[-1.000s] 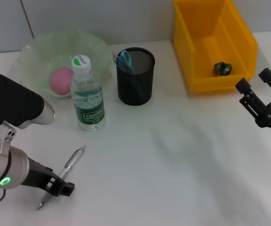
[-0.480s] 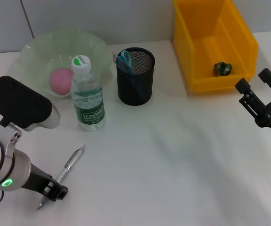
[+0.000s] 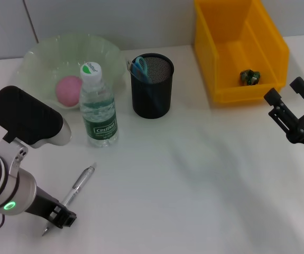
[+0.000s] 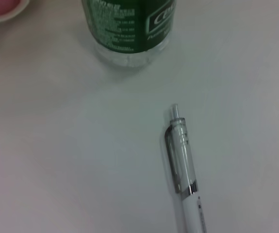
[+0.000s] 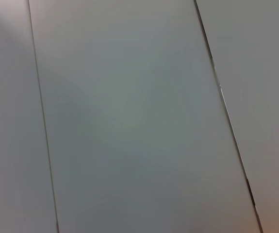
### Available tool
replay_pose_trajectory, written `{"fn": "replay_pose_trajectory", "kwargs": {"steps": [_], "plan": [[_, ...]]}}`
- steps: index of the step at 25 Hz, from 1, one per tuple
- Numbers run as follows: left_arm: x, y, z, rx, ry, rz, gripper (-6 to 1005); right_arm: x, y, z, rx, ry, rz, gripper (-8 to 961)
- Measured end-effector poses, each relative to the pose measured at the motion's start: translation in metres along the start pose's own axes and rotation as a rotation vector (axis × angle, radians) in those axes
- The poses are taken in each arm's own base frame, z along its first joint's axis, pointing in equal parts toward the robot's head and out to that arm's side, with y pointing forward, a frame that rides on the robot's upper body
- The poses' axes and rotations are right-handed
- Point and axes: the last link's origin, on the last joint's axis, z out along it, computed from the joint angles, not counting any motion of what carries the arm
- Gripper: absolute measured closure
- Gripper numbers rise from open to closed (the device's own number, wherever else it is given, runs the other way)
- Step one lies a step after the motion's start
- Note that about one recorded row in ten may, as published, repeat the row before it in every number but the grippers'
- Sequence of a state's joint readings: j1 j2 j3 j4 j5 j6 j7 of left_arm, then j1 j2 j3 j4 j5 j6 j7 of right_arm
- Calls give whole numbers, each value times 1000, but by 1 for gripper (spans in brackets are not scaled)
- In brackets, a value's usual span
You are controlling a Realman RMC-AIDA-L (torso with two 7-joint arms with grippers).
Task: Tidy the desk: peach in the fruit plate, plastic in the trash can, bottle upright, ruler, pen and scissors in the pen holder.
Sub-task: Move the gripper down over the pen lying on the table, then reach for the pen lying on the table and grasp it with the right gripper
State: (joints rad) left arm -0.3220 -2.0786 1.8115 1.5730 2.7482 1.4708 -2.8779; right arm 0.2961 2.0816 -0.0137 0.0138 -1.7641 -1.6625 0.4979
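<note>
The left gripper hangs low over the pen's near tip at the near left of the surface; I cannot tell how its jaws stand. A good pick would straddle the barrel squarely before closing. The right gripper waits open at far right.

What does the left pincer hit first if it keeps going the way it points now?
Probably the pen. The left pincer sits low over the pen's tip end, wrist camera looking along the barrel toward the bottle. Beyond the pen, the bottle would be next; depth is unclear.
</note>
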Motion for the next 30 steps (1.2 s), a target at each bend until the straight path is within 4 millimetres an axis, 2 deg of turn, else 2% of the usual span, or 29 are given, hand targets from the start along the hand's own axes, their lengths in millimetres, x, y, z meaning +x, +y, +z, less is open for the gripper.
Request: {"fn": "replay_pose_trajectory", "kwargs": {"steps": [14,19,24,30], "plan": [[3,-1,3,0,-24,12,570,0,1,-2,2,-1,1,223],[4,1,4,1,-32,24,680,0,1,-2,1,-4,1,223],[6,2,4,-7,-35,30,674,0,1,-2,1,-5,1,223],[8,4,4,-14,-43,41,809,0,1,-2,0,-6,3,224]]}}
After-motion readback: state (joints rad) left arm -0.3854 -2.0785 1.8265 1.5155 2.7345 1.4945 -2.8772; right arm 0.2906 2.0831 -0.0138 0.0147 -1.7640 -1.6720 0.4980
